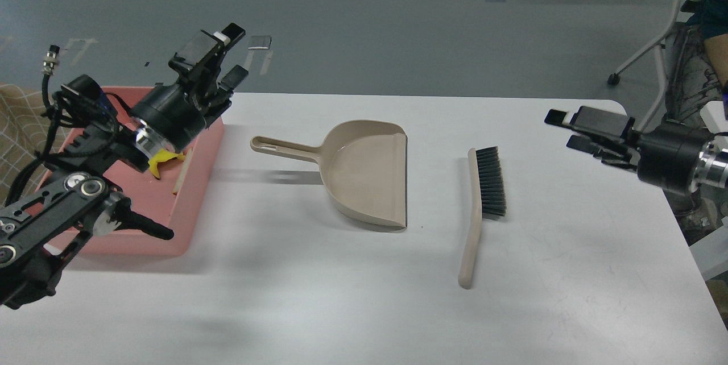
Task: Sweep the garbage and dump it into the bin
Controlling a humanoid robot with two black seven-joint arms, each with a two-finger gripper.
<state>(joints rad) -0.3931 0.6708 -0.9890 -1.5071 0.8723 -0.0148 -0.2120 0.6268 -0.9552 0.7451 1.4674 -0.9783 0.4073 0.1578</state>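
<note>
The pink bin [199,189] stands at the table's left, partly hidden by my left arm. In it lie the garbage scraps: a yellow banana peel [162,158] and a whitish-beige strip [182,170], both partly covered by the arm. My left gripper [230,53] is open and empty, raised above the bin's far right corner. My right gripper [566,129] is open and empty, raised over the table's right side. The beige dustpan [364,174] lies in the middle, handle pointing left. The beige brush [483,200] with black bristles lies flat to its right.
A checked fabric thing [23,120] sits left of the table. A white chair [665,35] and a person's leg [691,75] are off the table's far right corner. White tabletop [341,297] shows in front of the dustpan and brush.
</note>
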